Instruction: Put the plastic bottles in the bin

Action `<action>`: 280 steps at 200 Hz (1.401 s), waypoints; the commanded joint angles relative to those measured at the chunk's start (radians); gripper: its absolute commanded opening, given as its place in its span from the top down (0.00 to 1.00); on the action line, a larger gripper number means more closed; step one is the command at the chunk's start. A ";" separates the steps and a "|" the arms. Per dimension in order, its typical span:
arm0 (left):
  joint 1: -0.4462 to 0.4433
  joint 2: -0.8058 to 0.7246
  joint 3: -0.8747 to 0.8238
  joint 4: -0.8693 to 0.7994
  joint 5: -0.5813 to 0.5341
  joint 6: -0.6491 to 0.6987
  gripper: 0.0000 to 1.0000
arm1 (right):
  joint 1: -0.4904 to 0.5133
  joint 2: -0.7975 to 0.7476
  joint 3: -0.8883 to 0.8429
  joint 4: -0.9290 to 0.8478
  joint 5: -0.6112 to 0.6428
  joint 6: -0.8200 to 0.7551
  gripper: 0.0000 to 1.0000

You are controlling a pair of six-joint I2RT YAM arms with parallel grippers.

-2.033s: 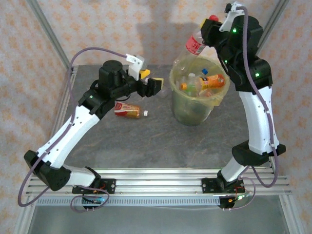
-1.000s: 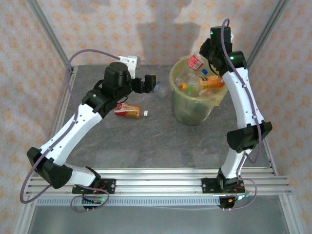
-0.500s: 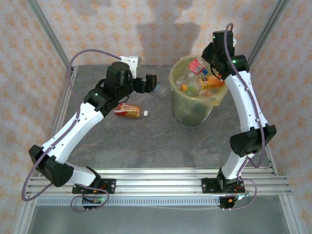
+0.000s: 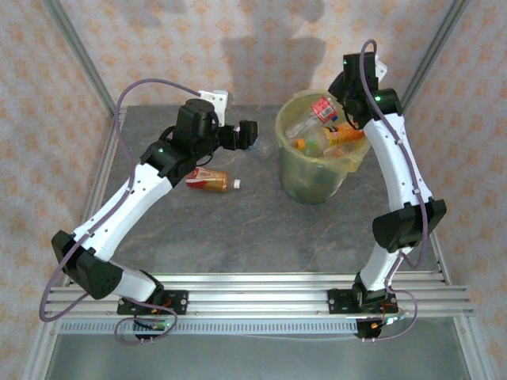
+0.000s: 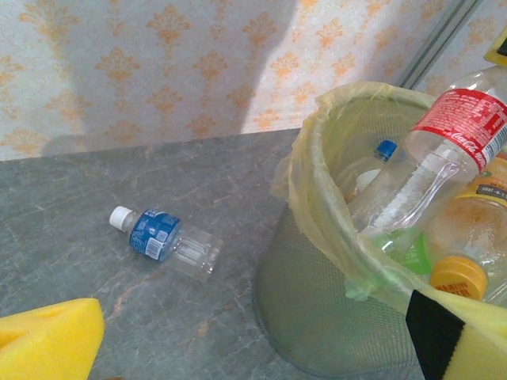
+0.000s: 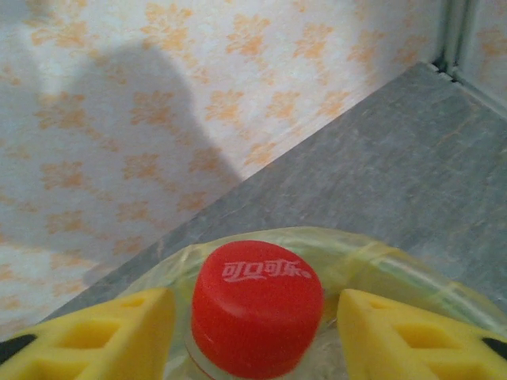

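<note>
The bin is seen upright on the tabletop, right of centre and toward the far edge, with its yellowish bag folded over the rim; several bottles are held inside it. A red-labelled bottle is seen leaning in the bin, cap end uppermost at the far right of the rim; its red cap stands between the yellow pads of the right gripper; a gap is visible at each side of the cap, so the jaws are parted and the bottle is not clamped. Beside it in the bin a yellow-capped bottle with an orange label is lying; a blue cap is glimpsed deeper down.

The left gripper is held wide apart over the tabletop left of the bin, with nothing between its pads; a blue-labelled bottle with a white cap is lying on its side on the tabletop ahead of it, near the bin but apart from it. Nearer the arm bases, an orange-labelled bottle is lying on its side on the tabletop, close beside the left arm, its white cap pointing right.
</note>
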 commanded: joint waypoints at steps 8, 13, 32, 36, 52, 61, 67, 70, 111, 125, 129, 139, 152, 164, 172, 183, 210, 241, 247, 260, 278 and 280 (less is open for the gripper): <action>-0.004 -0.001 0.033 -0.004 0.005 -0.012 0.00 | 0.001 0.003 0.008 -0.073 0.105 -0.046 0.31; -0.004 0.001 0.032 -0.002 0.006 -0.013 0.00 | 0.001 0.003 0.011 -0.073 0.116 -0.054 0.24; -0.004 0.001 0.029 0.003 0.010 -0.016 0.00 | 0.001 0.015 0.026 -0.073 0.148 -0.090 0.17; -0.005 0.002 0.028 0.004 0.012 -0.018 0.00 | 0.001 0.020 0.030 -0.074 0.150 -0.099 0.16; -0.004 0.004 0.028 0.003 0.010 -0.019 0.00 | 0.001 0.043 0.058 -0.075 0.151 -0.128 0.16; -0.004 0.006 0.028 0.002 0.010 -0.020 0.00 | 0.001 0.060 0.080 -0.081 0.150 -0.138 0.18; -0.005 0.007 0.028 0.000 0.010 -0.021 0.00 | 0.000 0.071 0.099 -0.087 0.144 -0.146 0.19; -0.005 0.007 0.028 0.000 0.009 -0.021 0.00 | 0.001 0.077 0.107 -0.090 0.139 -0.148 0.20; -0.005 0.001 0.024 -0.001 0.005 -0.017 0.00 | 0.001 0.142 0.205 -0.129 0.073 -0.181 0.27; -0.004 0.001 0.024 -0.001 0.003 -0.016 0.00 | 0.001 0.186 0.275 -0.173 0.083 -0.198 0.29; -0.004 0.001 0.024 -0.001 0.003 -0.015 0.00 | 0.001 0.196 0.297 -0.186 0.085 -0.203 0.29; -0.004 0.002 0.022 -0.002 0.002 -0.016 0.00 | 0.001 0.228 0.350 -0.215 0.089 -0.218 0.30; -0.004 0.002 0.022 -0.001 -0.001 -0.015 0.00 | 0.001 0.272 0.419 -0.257 0.089 -0.232 0.31; -0.004 0.004 0.021 -0.002 -0.001 -0.015 0.00 | 0.001 0.308 0.474 -0.296 0.090 -0.239 0.32; -0.004 0.003 0.019 0.000 -0.001 -0.016 0.00 | 0.001 0.324 0.496 -0.314 0.089 -0.243 0.33; -0.004 0.004 0.019 0.000 -0.001 -0.016 0.00 | 0.000 0.336 0.504 -0.333 0.097 -0.242 0.34; -0.004 0.007 0.019 -0.004 -0.008 -0.012 0.00 | 0.001 0.338 0.496 -0.361 0.090 -0.237 0.38; -0.004 0.008 0.019 -0.002 -0.011 -0.012 0.00 | 0.001 0.336 0.496 -0.392 0.071 -0.236 0.39; -0.004 0.009 0.019 -0.001 -0.011 -0.012 0.00 | 0.000 0.334 0.494 -0.397 0.066 -0.237 0.40; -0.004 0.009 0.017 0.000 -0.014 -0.012 0.00 | 0.001 0.329 0.485 -0.402 0.060 -0.235 0.40; -0.004 0.010 0.018 -0.002 -0.019 -0.011 0.00 | 0.001 0.320 0.465 -0.398 0.051 -0.233 0.41; -0.004 0.011 0.018 -0.001 -0.021 -0.012 0.00 | 0.001 0.319 0.464 -0.398 0.049 -0.233 0.41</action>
